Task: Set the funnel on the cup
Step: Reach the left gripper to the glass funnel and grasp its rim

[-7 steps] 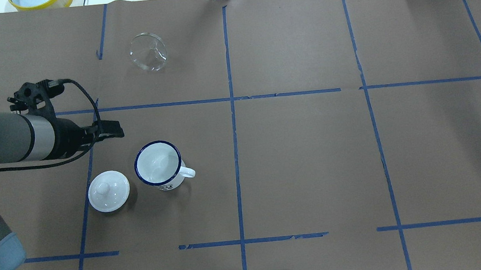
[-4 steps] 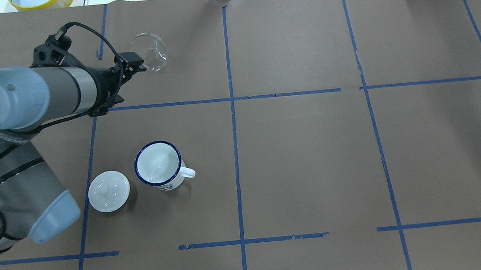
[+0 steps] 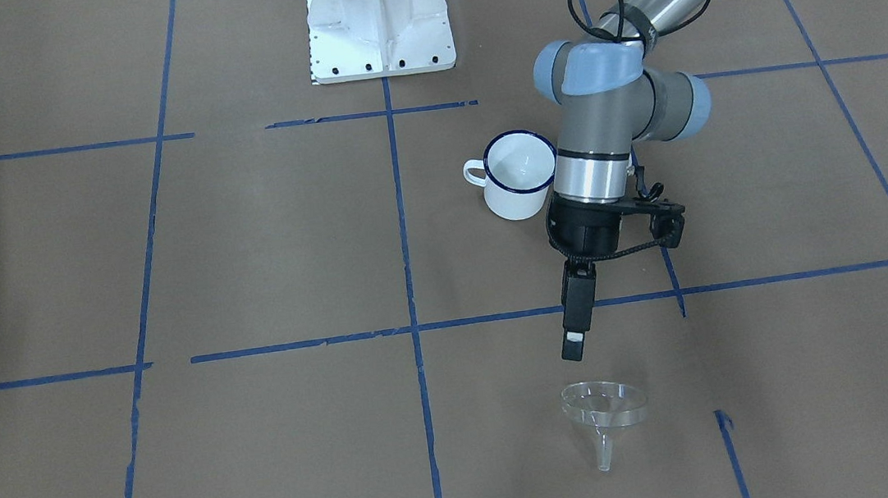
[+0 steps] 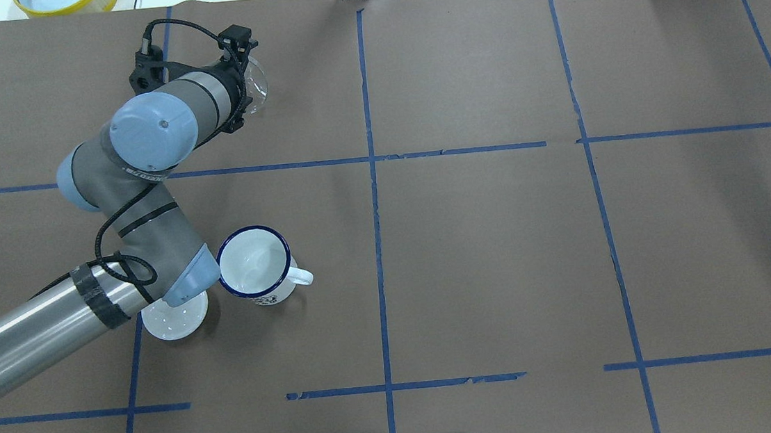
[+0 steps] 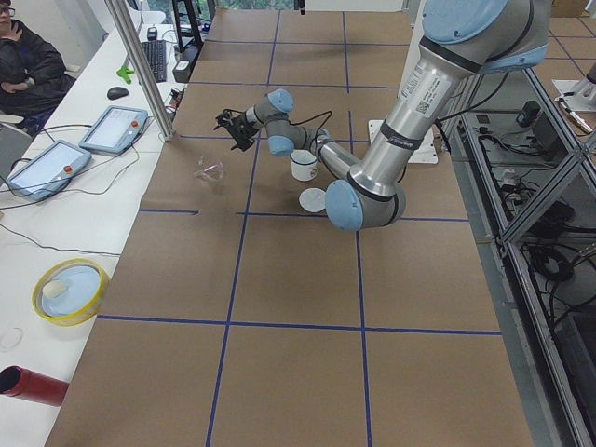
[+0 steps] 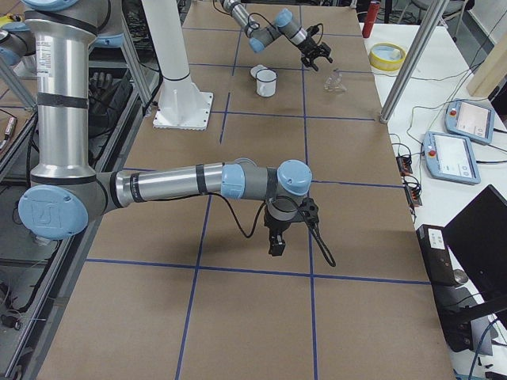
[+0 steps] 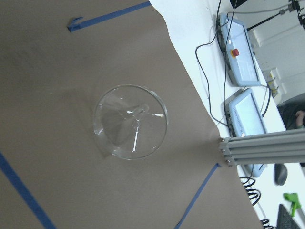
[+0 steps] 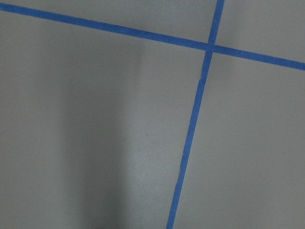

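Funnel lies tipped on the counter, spout pointing away from the robot, well apart from the cup. Left arm's stretched out, left pincer aimed down near it. It's wide open; can't tell the gap on the right pincer.

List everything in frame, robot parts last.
funnel: 1, clear, lying tilted on the table, far from the robot
cup: 1, white with dark blue rim, upright, nearer the robot
lid: 1, white, beside cup, partly under left arm
table: 1, brown paper with blue tape grid
pedestal: 1, white, robot's edge of table
bowl: 1, yellow, side bench
cylinder: 1, red, side bench
pendants: 2, grey, side bench
person: 1, dark top, by bench
left arm: 1, grey and blue, reaching towards funnel
right arm: 1, grey and blue, over bare table
left claw: 1, black, near funnel, not touching it; open
right claw: 1, black, holding nothing visible; open or shut unclear
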`<state>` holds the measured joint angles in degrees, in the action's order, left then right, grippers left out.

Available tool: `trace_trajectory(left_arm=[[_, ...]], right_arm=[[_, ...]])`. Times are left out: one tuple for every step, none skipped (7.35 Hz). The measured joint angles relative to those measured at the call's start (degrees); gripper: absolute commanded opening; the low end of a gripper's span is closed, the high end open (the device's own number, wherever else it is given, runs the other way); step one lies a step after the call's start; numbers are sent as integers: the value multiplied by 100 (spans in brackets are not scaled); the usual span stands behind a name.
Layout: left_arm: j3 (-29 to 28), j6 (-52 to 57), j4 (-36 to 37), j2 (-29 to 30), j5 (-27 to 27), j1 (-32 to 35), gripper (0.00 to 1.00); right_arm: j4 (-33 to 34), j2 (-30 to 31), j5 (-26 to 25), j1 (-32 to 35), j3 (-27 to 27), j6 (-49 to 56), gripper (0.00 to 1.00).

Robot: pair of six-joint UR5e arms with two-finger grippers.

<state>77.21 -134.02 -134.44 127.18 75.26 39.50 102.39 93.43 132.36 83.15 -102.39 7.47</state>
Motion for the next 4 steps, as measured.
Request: trace_trajectory(left_arm=[[-469, -142, -259, 115, -103, 0, 89], [-767, -198, -478, 158, -142, 7, 74], [-957, -225, -684, 182, -154, 35, 72], [-1129, -244, -887, 211, -156, 87, 71]], right_arm=[[2, 0, 0, 0, 0, 0, 100], [4, 0, 0, 0, 0, 0, 100], [2, 0, 0, 0, 0, 0, 100], [1, 0, 0, 0, 0, 0, 100]])
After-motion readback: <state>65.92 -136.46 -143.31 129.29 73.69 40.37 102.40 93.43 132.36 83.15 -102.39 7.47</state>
